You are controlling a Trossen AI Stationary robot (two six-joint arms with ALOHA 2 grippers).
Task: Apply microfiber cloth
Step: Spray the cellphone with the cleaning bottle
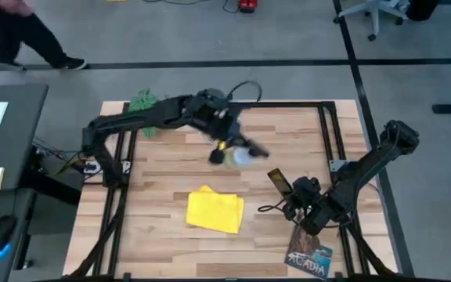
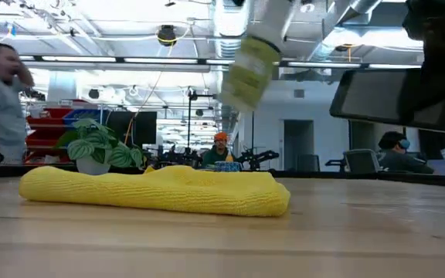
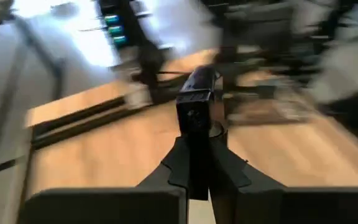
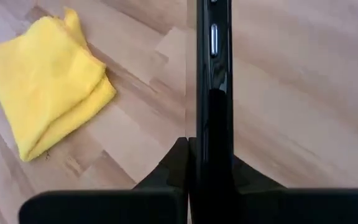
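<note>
Folded yellow microfiber cloth (image 1: pixel 214 210) lying mid-tabletop (image 1: pixel 163 172), right pincer (image 1: pixel 288 192) pinching black smartphone (image 1: pixel 279 182) just beside it, left pincer (image 1: pixel 237 149) pinching spray bottle (image 1: pixel 227 153) farther back, plant (image 1: pixel 143 102) at far-left corner.

A green leafy plant (image 1: pixel 142 103) stands at the table's (image 1: pixel 171 243) far left corner; a booklet (image 1: pixel 309 260) lies at the near right edge; beyond the far edge a person (image 1: pixel 22 35) walks; a seated person (image 2: pixel 393 150) shows behind.
</note>
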